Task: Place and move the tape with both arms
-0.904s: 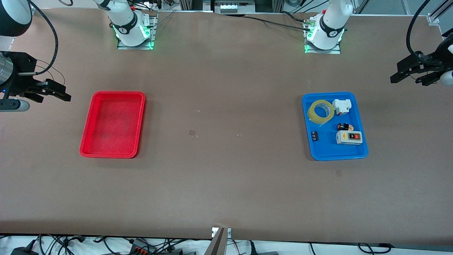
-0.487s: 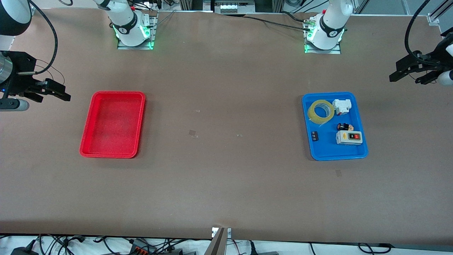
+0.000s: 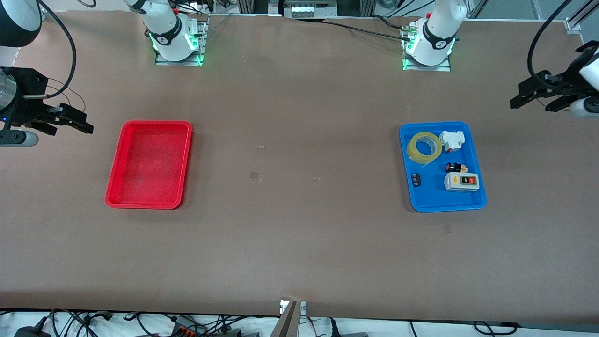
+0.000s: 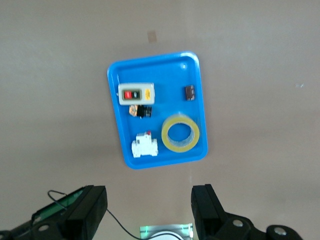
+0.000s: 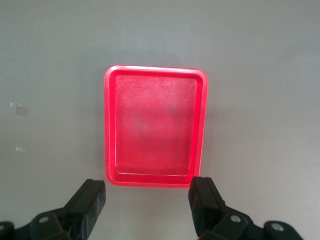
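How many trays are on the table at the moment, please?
2. A red tray lies toward the right arm's end of the table; a blue tray lies toward the left arm's end, holding the tape and small electrical parts. None appears hidden.

— Where am I running this from the look of it?

— A robotics lab, I'd say. I see two white arms bolted to metal base plates point(image 3: 178, 58) lit green, on one long brown worktop point(image 3: 299, 243).

— Anything else that says lab?

— Loose cables point(image 3: 140, 323) tangled under the worktop's near edge, aluminium framing point(image 3: 578, 21) at the corner by my left arm, and a red tray point(image 3: 114, 187) and a blue tray point(image 3: 421, 203) set well apart like test fixtures.
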Robot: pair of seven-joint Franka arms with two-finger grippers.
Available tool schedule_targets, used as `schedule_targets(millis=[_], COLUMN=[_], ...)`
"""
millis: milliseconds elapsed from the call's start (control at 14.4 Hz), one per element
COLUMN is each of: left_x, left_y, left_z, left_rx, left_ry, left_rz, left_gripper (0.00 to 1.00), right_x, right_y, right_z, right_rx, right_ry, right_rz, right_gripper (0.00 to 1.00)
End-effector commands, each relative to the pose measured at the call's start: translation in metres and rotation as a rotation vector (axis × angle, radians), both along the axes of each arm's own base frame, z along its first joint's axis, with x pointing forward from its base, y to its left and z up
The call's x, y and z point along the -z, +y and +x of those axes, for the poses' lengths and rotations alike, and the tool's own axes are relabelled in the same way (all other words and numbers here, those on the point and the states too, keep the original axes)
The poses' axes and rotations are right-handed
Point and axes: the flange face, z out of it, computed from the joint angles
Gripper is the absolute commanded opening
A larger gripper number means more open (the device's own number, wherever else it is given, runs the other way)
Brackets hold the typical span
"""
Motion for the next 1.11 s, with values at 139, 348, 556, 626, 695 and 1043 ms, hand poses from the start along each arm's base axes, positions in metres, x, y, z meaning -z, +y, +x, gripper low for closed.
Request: schedule_targets(millis=[139,348,556,626,695,1043], left_x=[0.11,0.188,0.25,0.266,0.282,0.343], left_y=[-0.007,-0.009,-0.008,-0.008,-0.008,-0.015], left_z=[0.0,-0.01,-0.024,-0.027,-0.031,-0.039], left_rx=[0.037,0.038,0.03,0.024,0.022,0.019], left_ry=[0.025,0.042,0.013,0.013,0.015,0.09], left_rz=[0.001,0.002,0.004,0.004,0.004,-0.008], left_gripper=[1.0,1.0,1.0,1.0,1.0,1.0], right_x=[-0.009,-0.008,-0.007,-0.006,-0.007,-0.006], right_y=[0.0,0.001,0.002,0.002,0.002,0.002], right_z=[-0.007,-0.007,-0.007,-0.006,-0.006,-0.006], right_rx=[-0.001,-0.002,-0.004,-0.004,-0.004,-0.004], right_ry=[-0.012,-0.009,-0.007,-0.007,-0.009,-0.007], right_rz=[0.013,0.013,0.015,0.014,0.014,0.015], right_gripper=[1.0,1.0,1.0,1.0,1.0,1.0])
